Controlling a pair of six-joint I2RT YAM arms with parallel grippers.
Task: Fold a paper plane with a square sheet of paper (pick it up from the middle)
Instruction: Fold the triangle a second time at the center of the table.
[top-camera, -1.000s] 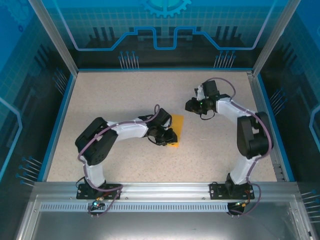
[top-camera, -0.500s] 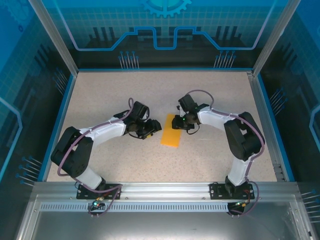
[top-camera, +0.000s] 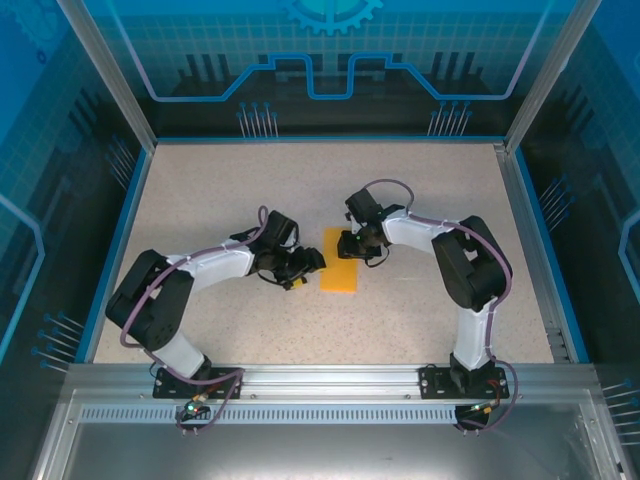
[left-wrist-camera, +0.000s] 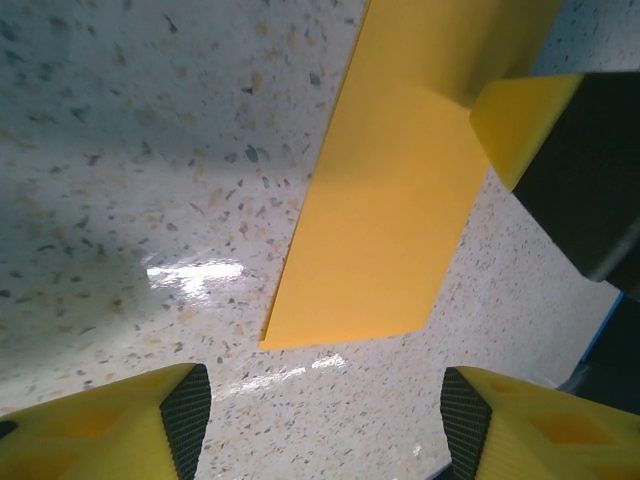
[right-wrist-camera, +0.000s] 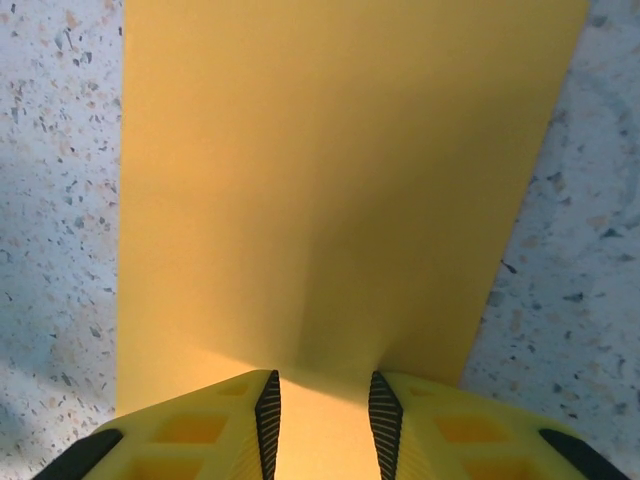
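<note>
The square sheet of paper (top-camera: 340, 272) lies on the table as a narrow orange-yellow rectangle, apparently folded in half. My left gripper (top-camera: 308, 268) sits just left of its near end, open, with only bare table between the fingers (left-wrist-camera: 325, 410); the paper's corner (left-wrist-camera: 390, 200) lies ahead of it. My right gripper (top-camera: 347, 245) is down on the paper's far end. Its fingers stand a narrow gap apart (right-wrist-camera: 325, 400), their tips on the sheet (right-wrist-camera: 330, 150), which puckers slightly between them. One right finger (left-wrist-camera: 525, 120) rests on the paper in the left wrist view.
The speckled beige table (top-camera: 230, 190) has a blue raised rim (top-camera: 130, 220) on three sides. A metal rail (top-camera: 320, 378) with both arm bases runs along the near edge. Both arms bend inward toward the centre.
My left gripper has opened, let go of the paper and drawn back to its left. The right arm has swung left and come down on the paper's far end.
</note>
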